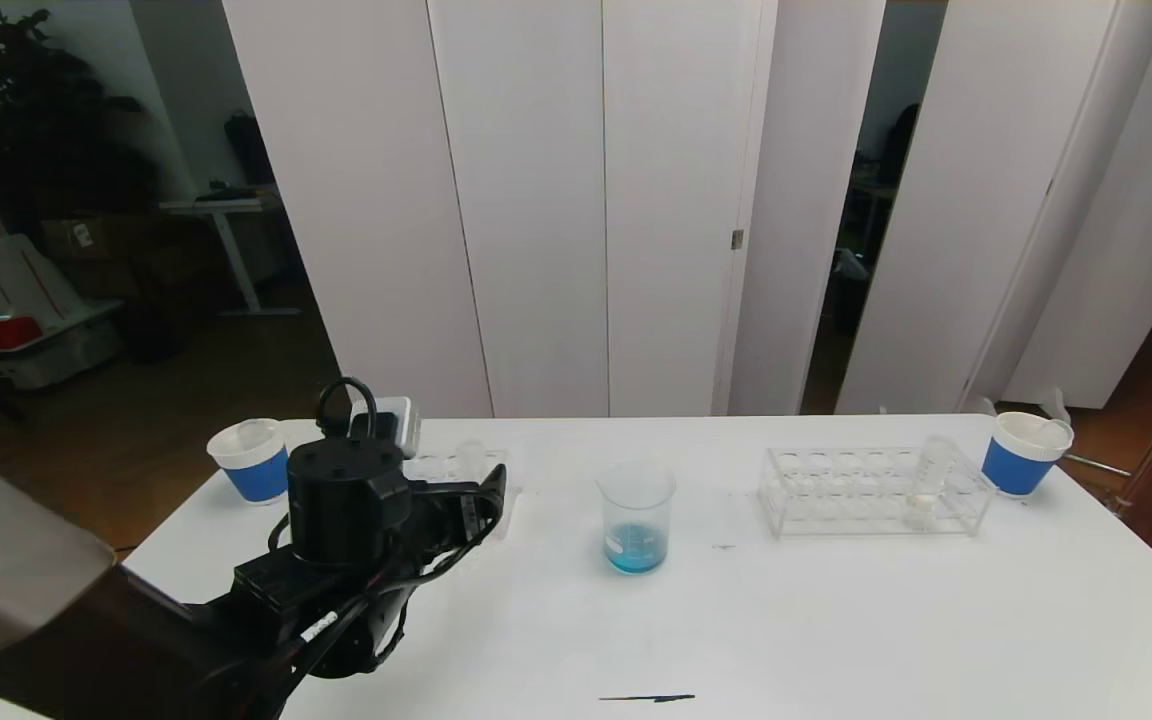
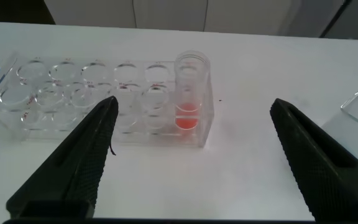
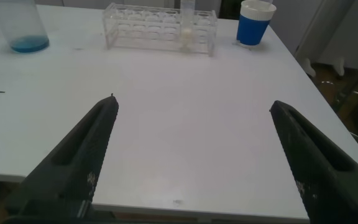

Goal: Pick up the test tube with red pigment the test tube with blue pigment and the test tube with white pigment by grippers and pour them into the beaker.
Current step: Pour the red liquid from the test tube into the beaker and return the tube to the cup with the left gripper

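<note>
- Two grippers were on record. The left gripper (image 2: pixel 191 162) stood over the table's left part, lower left of the head view, its jaws spread wide and holding nothing; in its wrist view the two black fingers (image 2: pixel 73 168) flanked bare tabletop in front of a rack.
- One right gripper (image 3: pixel 191 155), out of the head view, likewise had its jaws spread wide and empty above the white table (image 1: pixel 836 620).
- One beaker (image 1: pixel 636 517) stood upright at the centre of the head view, between the two racks, with a shallow layer of blue liquid at its bottom.
- One left rack (image 2: pixel 104 99), clear plastic, sat just beyond the left gripper; its end hole nearest the beaker held a red-pigment tube (image 2: pixel 190 93), upright, with orange-red liquid at its base.
- One right rack (image 1: pixel 871 490), clear plastic, lay right of centre in the head view; the test tube with white pigment (image 1: pixel 929 485) stood in it near its right end.
- Two blue-and-white paper cups: the left cup (image 1: pixel 252 461) sat beside the left gripper, and the right cup (image 1: pixel 1024 453) sat just right of the right rack.
- One dark mark (image 1: pixel 646 698) lay on the table at lower centre.
</note>
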`<state>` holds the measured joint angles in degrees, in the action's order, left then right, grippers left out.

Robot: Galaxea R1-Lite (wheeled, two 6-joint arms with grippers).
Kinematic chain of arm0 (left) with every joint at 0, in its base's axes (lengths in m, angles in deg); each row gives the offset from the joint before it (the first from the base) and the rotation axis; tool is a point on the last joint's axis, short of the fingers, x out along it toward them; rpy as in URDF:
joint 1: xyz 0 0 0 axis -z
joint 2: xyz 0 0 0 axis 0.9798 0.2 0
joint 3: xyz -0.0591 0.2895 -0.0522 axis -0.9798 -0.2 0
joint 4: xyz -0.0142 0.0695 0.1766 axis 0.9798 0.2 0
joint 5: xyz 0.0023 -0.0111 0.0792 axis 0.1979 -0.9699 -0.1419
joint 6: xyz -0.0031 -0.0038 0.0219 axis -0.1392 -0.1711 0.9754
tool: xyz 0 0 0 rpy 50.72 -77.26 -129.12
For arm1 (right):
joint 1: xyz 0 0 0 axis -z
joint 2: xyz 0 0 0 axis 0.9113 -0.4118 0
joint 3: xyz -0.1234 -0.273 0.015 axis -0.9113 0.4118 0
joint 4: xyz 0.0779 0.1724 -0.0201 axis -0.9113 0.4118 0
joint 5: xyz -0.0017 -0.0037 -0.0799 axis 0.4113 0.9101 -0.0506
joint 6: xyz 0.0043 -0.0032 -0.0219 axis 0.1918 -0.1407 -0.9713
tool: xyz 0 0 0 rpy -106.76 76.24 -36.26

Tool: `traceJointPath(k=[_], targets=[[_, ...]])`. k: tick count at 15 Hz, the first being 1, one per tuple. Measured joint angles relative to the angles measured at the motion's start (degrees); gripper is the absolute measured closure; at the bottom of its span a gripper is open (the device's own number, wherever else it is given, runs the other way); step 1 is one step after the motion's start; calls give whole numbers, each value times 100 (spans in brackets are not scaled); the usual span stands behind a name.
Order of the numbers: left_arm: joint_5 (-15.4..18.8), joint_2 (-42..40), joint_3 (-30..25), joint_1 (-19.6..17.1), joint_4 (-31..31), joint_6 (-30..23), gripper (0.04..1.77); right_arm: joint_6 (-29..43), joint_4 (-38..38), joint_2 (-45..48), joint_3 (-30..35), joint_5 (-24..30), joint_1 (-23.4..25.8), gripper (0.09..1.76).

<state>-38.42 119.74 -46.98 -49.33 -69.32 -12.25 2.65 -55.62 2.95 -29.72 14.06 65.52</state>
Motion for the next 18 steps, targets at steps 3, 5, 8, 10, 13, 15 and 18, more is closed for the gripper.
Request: traceJointPath(k=[3,5,8,10,13,15,18], targets=[[-472,551,94,88,-660,167,6,0,0,0,0,0,0,10],[-662,874,216,96,-929,189,6,0,0,0,0,0,0,10],[-858,1296,530,22,-1304,219,6,0,2,0,0,-2,0,10],[-880,1521,786,-100,-1379,251,6,0,0,0,0,0,0,10],[-885,1803,1092,-279,-1392,265,6,0,0,0,0,0,0,10],[-897,1957,1161,-323,-1495,267,6,0,0,0,0,0,0,10],[-908,2109,1163,-336,-1684,284,6,0,2,0,-1,0,0,10]])
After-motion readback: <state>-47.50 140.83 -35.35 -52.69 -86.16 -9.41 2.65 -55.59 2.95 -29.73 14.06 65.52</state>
